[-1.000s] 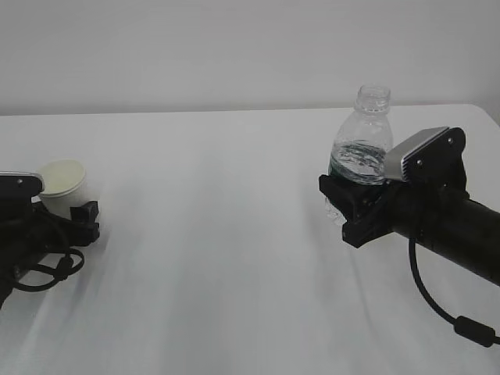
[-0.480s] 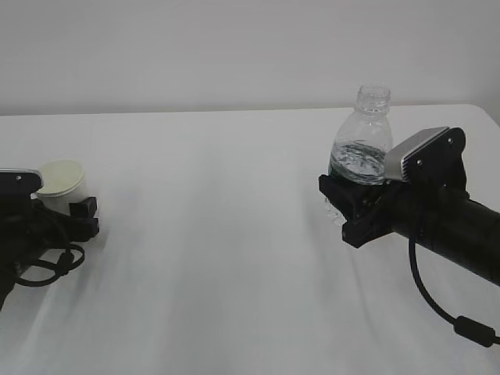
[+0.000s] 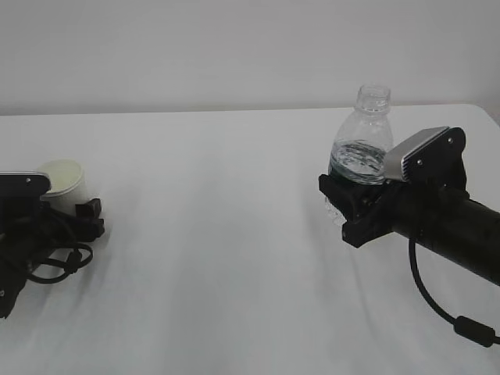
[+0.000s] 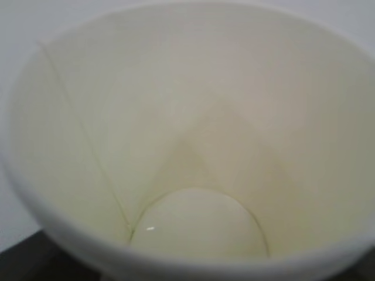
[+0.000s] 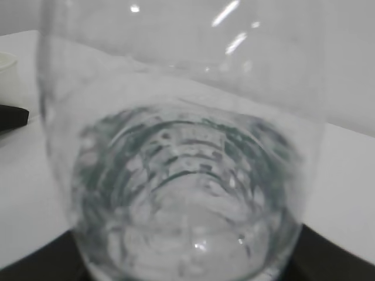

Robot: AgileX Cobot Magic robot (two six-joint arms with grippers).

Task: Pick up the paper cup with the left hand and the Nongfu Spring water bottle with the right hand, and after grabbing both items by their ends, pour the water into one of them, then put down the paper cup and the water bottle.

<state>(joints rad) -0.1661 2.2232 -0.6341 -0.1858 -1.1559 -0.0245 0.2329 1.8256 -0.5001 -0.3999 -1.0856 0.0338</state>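
The paper cup [image 3: 62,176] stands upright at the far left, white with a cream inside. My left gripper [image 3: 74,207] is open round its lower part, and one black finger [image 3: 90,219] shows beside it. The left wrist view looks straight down into the empty cup [image 4: 193,146]. On the right the Nongfu Spring water bottle [image 3: 362,144] is upright and uncapped, and the water [image 3: 359,160] fills about its lower half. My right gripper [image 3: 351,207] is shut on the bottle's lower part. The bottle's clear side [image 5: 187,193] fills the right wrist view.
The white table [image 3: 219,234] runs between the two arms, its back edge meeting a pale wall. A black cable [image 3: 437,305] hangs from the right arm near the front right. The cup's rim [image 5: 6,67] shows at the left edge of the right wrist view.
My left wrist has crept slightly to the right and now hides a little more of the cup's side. The right arm and the bottle have not moved.
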